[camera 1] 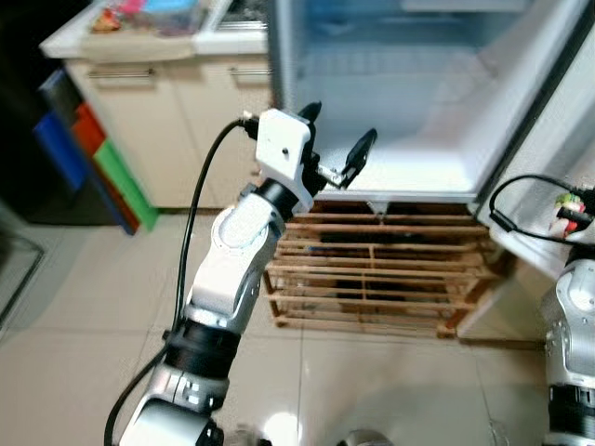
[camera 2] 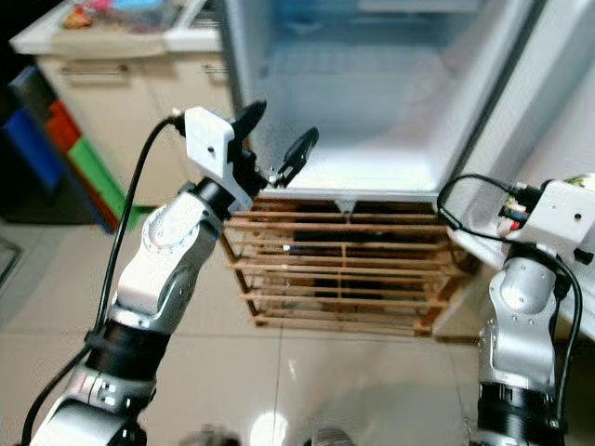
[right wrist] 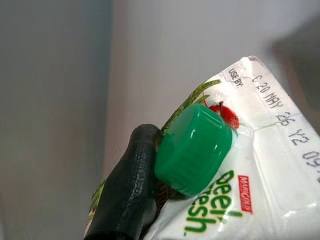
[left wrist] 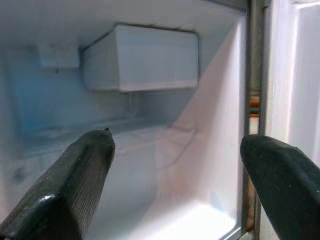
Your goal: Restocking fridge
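Left gripper [camera 1: 337,141] spread wide before open fridge [camera 1: 409,102]. Right gripper [right wrist: 150,200] apparently clamping green-capped juice carton [right wrist: 240,165].

Bright, bluish light fills the fridge [camera 1: 409,102]; glare spots gleam on the floor [camera 1: 279,429]; left edge dark; head views soft; fingers [left wrist: 75,185] blurred close up.
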Robot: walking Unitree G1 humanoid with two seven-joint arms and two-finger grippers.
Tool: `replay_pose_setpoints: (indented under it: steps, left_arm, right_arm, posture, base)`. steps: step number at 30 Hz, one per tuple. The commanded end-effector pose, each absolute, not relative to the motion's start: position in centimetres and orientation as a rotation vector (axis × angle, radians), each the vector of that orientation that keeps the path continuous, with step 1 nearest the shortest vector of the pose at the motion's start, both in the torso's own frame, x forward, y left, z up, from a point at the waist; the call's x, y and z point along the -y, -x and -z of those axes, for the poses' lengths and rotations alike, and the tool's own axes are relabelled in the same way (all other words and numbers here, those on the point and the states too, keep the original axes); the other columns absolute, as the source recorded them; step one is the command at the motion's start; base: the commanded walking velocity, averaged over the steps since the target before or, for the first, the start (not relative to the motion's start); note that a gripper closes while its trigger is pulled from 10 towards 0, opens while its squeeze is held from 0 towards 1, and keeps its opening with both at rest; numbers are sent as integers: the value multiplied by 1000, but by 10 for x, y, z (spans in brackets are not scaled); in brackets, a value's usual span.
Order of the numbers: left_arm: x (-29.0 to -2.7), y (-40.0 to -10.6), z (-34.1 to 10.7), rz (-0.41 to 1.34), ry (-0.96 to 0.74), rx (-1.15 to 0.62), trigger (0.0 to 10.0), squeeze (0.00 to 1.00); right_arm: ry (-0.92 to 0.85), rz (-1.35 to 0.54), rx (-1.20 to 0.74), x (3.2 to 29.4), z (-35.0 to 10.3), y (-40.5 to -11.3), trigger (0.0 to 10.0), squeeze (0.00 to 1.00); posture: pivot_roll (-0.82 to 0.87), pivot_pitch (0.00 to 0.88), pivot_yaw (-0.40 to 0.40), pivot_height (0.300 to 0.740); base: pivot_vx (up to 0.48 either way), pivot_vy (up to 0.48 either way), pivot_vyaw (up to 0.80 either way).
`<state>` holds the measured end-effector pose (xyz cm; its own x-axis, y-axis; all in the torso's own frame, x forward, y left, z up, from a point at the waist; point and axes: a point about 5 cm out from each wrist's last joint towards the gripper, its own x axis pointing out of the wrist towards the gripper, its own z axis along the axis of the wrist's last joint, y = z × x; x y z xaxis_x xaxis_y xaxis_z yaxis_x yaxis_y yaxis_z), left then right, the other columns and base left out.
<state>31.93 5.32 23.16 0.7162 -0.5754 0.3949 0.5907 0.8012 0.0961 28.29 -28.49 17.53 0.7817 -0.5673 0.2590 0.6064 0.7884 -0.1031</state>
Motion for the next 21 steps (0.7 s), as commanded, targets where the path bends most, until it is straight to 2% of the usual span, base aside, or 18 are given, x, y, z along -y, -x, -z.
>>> replay_pose_setpoints:
  steps: [1, 12, 16, 21]
  left_arm:
    - [-56, -319, -227, 639, 37, 406, 10000, 0]
    - [-56, -319, -227, 648, 36, 403, 10000, 0]
    - [-58, -315, -227, 642, 36, 402, 10000, 0]
    - [-64, -302, -228, 636, 25, 399, 10000, 0]
  right_arm:
    - [193, 639, 208, 285, -170, -280, 10000, 0]
    - [219, 632, 210, 287, -174, -292, 10000, 0]
    - [197, 606, 227, 279, -176, -303, 10000, 0]
    - [181, 511, 251, 255, -179, -317, 10000, 0]
  posture:
    - [-264, 81, 43, 740]
    - [-247, 98, 40, 740]
    - [-201, 157, 42, 740]
    - [-137, 254, 38, 740]
  base:
    - [0, 0, 0]
    - [0, 0, 0]
    - [0, 0, 0]
    - [0, 0, 0]
